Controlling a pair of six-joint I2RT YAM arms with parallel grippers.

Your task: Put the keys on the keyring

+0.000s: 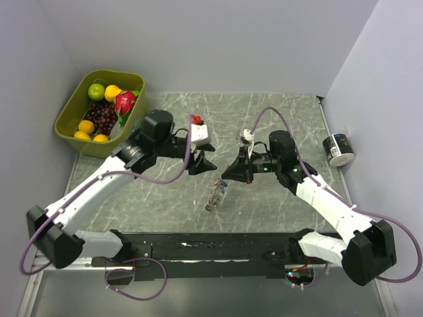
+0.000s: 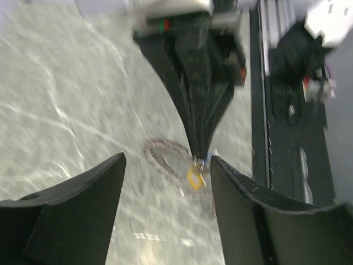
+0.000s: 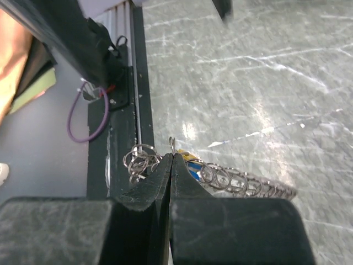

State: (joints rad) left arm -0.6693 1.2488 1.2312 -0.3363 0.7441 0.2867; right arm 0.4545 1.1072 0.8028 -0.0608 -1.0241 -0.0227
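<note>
**Right hand pinches keyring, left hand open beside it**

Right hand (image 1: 228,176) is clamped tight. Its fingers (image 3: 157,179) are pressed together with no gap, pinching the keyring (image 3: 242,183) at its rim, and a bit of wire pokes up just above the tips. In the right wrist view the beaded rim runs off to one side of the fingers and a clump of small rings (image 3: 140,157) to the other. The keys (image 3: 190,160) sit right at the pinch point (yellow and blue heads show, the rest too small to tell). In the top view the keyring and keys hang from the right hand over mid worktop (image 1: 284,112), between the two arms. Can't tell if the low end touches the surface.

Left hand (image 1: 208,162) has its jaws wide apart and holds nothing. It sits just beside the right hand, tips facing it. In the left wrist view (blurred) the keyring and a yellow key (image 2: 194,178) show in the gap, beyond the left fingers and not touching them.

A bowl (image 1: 66,122) of fruit (image 1: 106,115) is at the far left corner and a small roll (image 1: 338,149) at the right edge, both well apart from the hands.
</note>
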